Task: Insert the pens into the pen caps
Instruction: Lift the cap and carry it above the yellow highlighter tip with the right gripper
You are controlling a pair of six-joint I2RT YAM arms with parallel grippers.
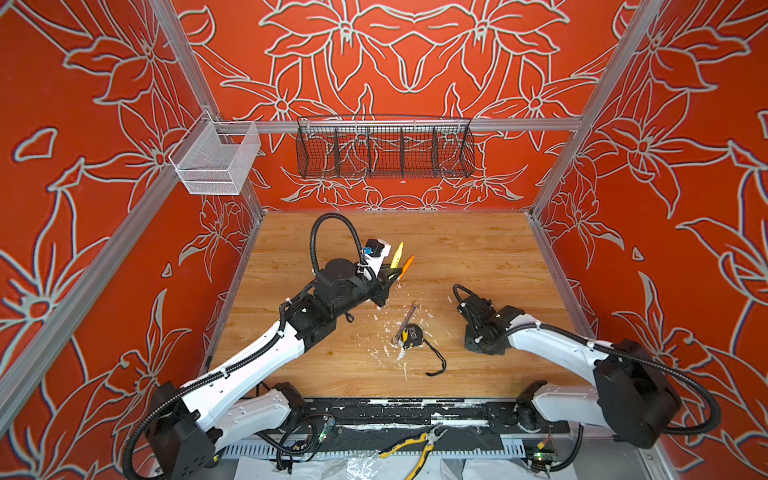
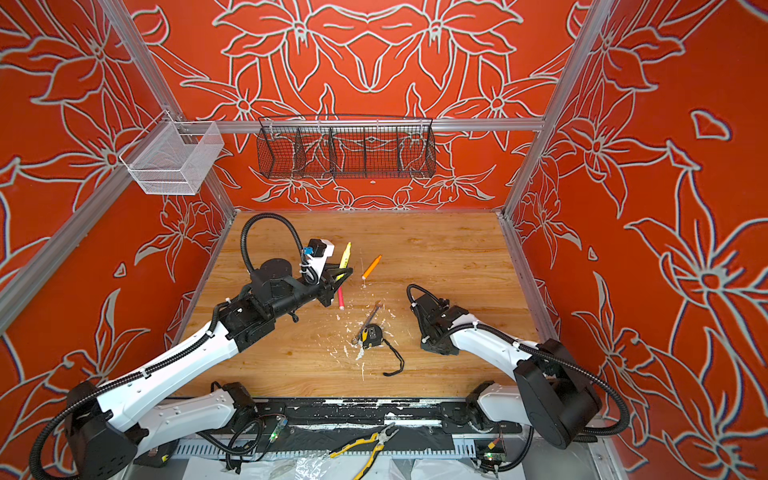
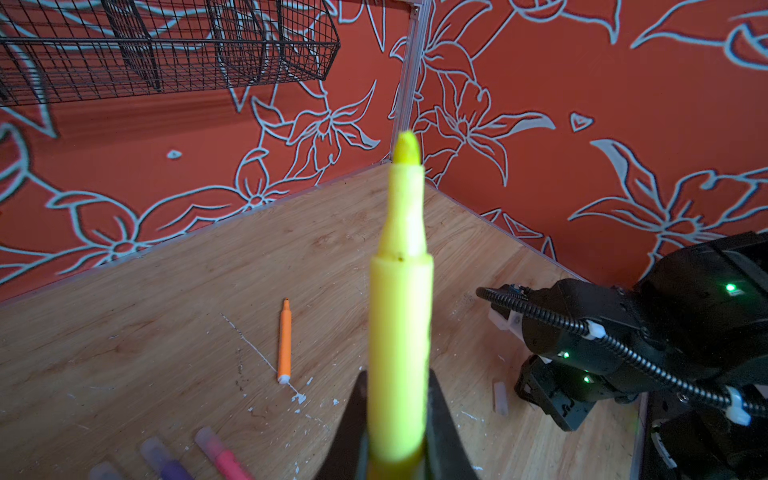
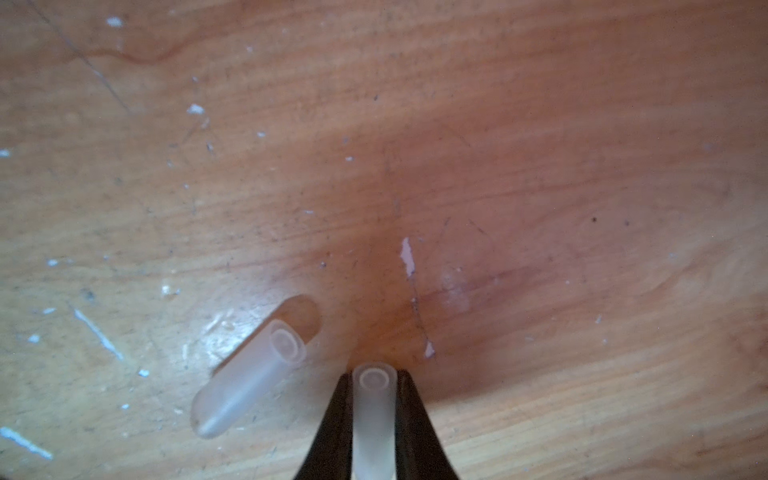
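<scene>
My left gripper (image 3: 398, 374) is shut on a yellow pen (image 3: 400, 299), whose bare tip points up and away; both top views show this pen (image 1: 397, 254) (image 2: 345, 254) raised above the table. An orange pen (image 3: 285, 340) (image 2: 371, 267) lies uncapped on the wood just beyond it. A pink pen (image 3: 220, 453) and a purple pen (image 3: 164, 457) lie close by with clear caps on their ends. My right gripper (image 4: 372, 376) is low over the table, shut on a clear pen cap (image 4: 372, 415). A second clear cap (image 4: 249, 370) lies loose beside it.
A grey wrench (image 1: 409, 318) and a yellow-black tape measure (image 1: 411, 336) with its cord lie mid-table among white paint flecks. Yellow-handled pliers (image 1: 415, 449) rest on the front rail. A black wire basket (image 1: 384, 151) and a white mesh basket (image 1: 216, 162) hang on the walls.
</scene>
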